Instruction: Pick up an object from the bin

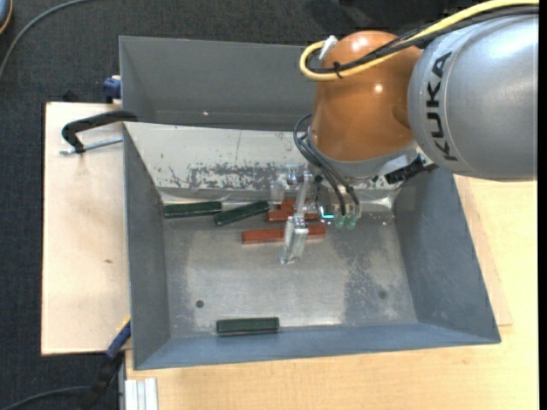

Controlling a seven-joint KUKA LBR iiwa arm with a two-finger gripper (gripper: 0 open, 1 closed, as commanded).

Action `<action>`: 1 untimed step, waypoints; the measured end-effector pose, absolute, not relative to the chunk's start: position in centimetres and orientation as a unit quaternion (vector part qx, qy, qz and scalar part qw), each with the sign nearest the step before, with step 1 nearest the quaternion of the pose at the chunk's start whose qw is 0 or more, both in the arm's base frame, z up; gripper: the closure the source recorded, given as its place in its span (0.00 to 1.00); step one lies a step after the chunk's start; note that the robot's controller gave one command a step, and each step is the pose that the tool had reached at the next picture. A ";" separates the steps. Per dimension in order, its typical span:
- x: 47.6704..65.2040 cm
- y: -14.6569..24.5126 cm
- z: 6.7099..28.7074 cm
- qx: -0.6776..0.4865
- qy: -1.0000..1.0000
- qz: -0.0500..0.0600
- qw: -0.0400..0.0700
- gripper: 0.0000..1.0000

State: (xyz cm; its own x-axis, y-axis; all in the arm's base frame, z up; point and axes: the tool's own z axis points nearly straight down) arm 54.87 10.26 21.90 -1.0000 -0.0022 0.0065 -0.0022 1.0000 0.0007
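My gripper (pixel 293 239) hangs below the orange wrist cover, low over the middle of the bin near the back wall. Its metal tip is right over a flat red-brown bar (pixel 261 237) lying crosswise on the bin floor. A second red-brown piece (pixel 282 214) sits just behind that bar, partly hidden by the gripper. Whether either piece is gripped cannot be made out. Two dark green bars (pixel 192 210) (pixel 241 214) lie to the left along the back wall.
Another dark green bar (pixel 247 325) lies alone by the front wall. The arm and its orange cover hide the bin's back right part. Bare floor stretches across the left and the front right.
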 end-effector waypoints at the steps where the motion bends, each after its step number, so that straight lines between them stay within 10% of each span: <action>1: 59.4 8.4 10.1 0.059 -0.998 0.000 0.003 0.00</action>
State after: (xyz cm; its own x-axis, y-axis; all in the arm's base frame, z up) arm 59.40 8.44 10.15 -0.9931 -0.1171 0.0054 -0.1171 0.9931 0.0001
